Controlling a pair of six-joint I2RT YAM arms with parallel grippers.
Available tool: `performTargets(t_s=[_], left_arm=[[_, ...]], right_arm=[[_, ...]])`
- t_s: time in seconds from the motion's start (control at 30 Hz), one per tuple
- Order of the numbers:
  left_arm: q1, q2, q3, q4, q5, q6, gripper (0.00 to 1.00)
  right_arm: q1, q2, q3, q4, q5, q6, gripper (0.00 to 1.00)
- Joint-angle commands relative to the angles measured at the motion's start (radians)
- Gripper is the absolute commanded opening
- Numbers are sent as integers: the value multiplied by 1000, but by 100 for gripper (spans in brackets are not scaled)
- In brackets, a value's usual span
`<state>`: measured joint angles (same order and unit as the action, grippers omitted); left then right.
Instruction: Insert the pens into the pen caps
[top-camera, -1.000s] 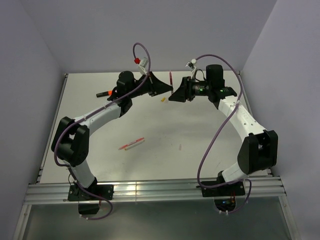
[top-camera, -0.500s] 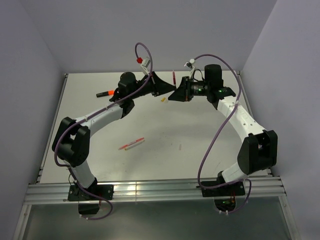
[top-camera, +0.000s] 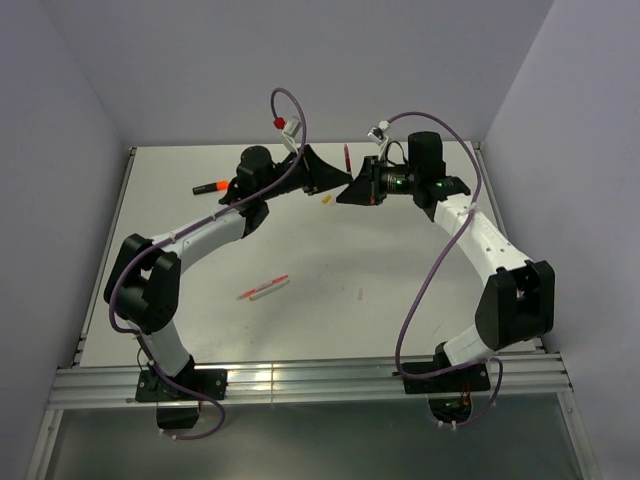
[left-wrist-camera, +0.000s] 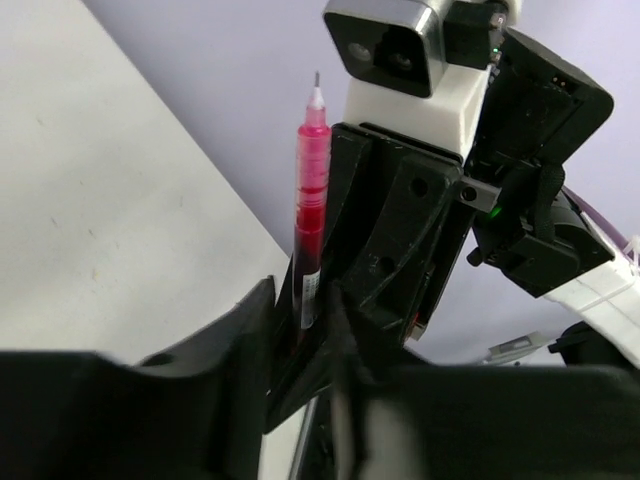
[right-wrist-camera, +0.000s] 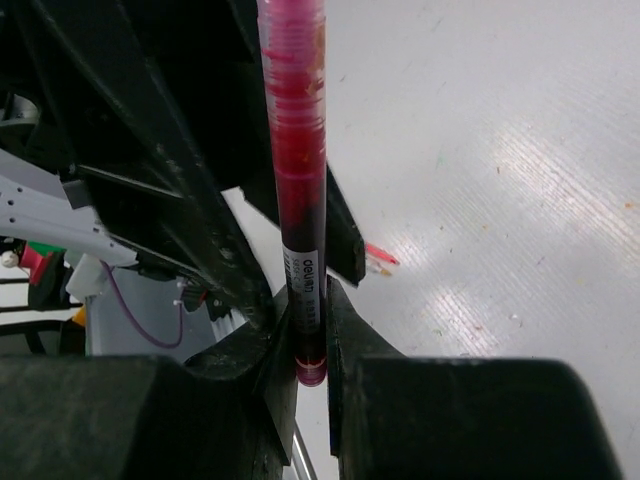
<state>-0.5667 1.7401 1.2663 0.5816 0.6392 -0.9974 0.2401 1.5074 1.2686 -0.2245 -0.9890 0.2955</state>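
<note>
Little has shifted in the last second: the two arms have nosed closer together above the far middle of the desk (top-camera: 400, 260), and the dark-red pen (left-wrist-camera: 311, 190) has edged slightly toward the right arm's side.

I judge this to be a mid-air regrip, with capping not yet begun. The right gripper (right-wrist-camera: 308, 330) is pressed together on the bottom end of the barrel and holds the pen upright, bare tip on top. The left gripper (left-wrist-camera: 303, 310) flanks the barrel just above that pinch, fingers close on both sides. They do not press on it.

Next, one gripper must hold the pen alone so the other can fetch a cap. The yellowish cap (top-camera: 325, 200) lies on the desk just below them.
</note>
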Motion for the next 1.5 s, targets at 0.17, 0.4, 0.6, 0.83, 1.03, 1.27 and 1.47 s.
performTargets(t_s=[0.17,0.4,0.6,0.83,1.03,1.27,1.47], left_arm=[[51,-33,117,-267,-78,296,59],[68,103,368,-638,-203,609,62],[51,369,654,-945,-309,773,55],[13,542,763,-968,-435,835,48],[-15,633,818,-948,-493,882,47],[-32,670,828,-925,-509,892,47],[-35,691,821,-896,-529,910,48]], right_arm=[[-93,-104,-106,-19,41,-111,0],[-232,-157,-196,-114,75,-211,0],[-300,-174,-230,-164,171,-268,0],[-358,-159,-218,-176,197,-272,0],[-360,-124,-192,-179,204,-268,0],[-360,-110,-175,-185,202,-262,0],[-360,-95,-158,-191,199,-259,0]])
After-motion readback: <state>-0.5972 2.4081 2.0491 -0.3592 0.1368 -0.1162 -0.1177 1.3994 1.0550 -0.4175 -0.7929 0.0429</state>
